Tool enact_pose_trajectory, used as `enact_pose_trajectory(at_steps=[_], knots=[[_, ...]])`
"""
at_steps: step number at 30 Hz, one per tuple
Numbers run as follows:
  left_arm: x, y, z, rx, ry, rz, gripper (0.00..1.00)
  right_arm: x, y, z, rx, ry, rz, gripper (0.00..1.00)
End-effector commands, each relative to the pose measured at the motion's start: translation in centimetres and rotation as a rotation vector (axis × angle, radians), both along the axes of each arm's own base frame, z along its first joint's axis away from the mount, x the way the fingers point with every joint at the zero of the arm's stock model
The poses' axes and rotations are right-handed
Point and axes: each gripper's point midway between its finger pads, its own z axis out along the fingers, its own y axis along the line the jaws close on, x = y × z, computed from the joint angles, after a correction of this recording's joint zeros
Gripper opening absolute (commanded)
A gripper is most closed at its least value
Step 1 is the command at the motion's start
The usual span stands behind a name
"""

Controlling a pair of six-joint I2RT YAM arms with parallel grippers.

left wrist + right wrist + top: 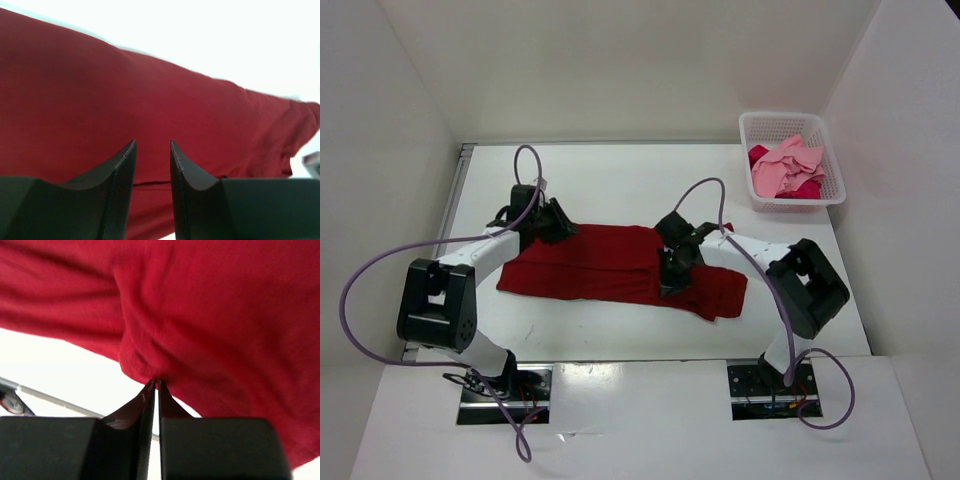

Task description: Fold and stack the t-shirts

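The dark red shirt (610,262) lay spread lengthwise across the middle of the white table (620,180), its right end rumpled and partly folded over.

The left gripper (548,222) sat at the shirt's far left corner and hid that corner from above. In its wrist view the left gripper (152,160) had its jaws parted, with a clear gap between them and nothing in it; the red cloth (150,100) filled the view beyond.

The right gripper (675,272) stood on the near half of the shirt, right of the middle. Close up, the right gripper (154,385) had its jaws drawn almost together on a small pinch of the shirt's edge, and the cloth (225,315) puckered into wrinkles around the tips.

The right arm (760,255) crossed the shirt's right end and covered part of it. A purple cable (705,185) arched over the shirt's far edge.

In the far right corner, well apart from the red shirt, a white mesh basket (832,190) held the light pink shirt (785,165), crumpled on top of the bright crimson shirt (810,188), which showed only at the edges.
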Motion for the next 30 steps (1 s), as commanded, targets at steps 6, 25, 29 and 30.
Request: enact_pose_trajectory(at_steps=[6,25,29,30], knots=[[1.4,-1.8,1.0,-0.040,-0.034,-0.034,0.40,3.0,-0.6,5.1,0.046,-0.114,-0.023,0.44],[0.4,7.3,-7.3,-0.189,0.222,0.232,0.43,15.1,-18.2,-1.3,-0.240,-0.222,-0.559,0.05],[-0.5,10.8,-7.2,-0.204,0.225,0.330,0.43,17.6,-17.9,-1.7,-0.236,-0.244,-0.574,0.04],[-0.5,12.0,-6.4,-0.206,0.207,0.361,0.45,18.2,-17.6,-2.3,-0.227,-0.238,-0.570,0.04]])
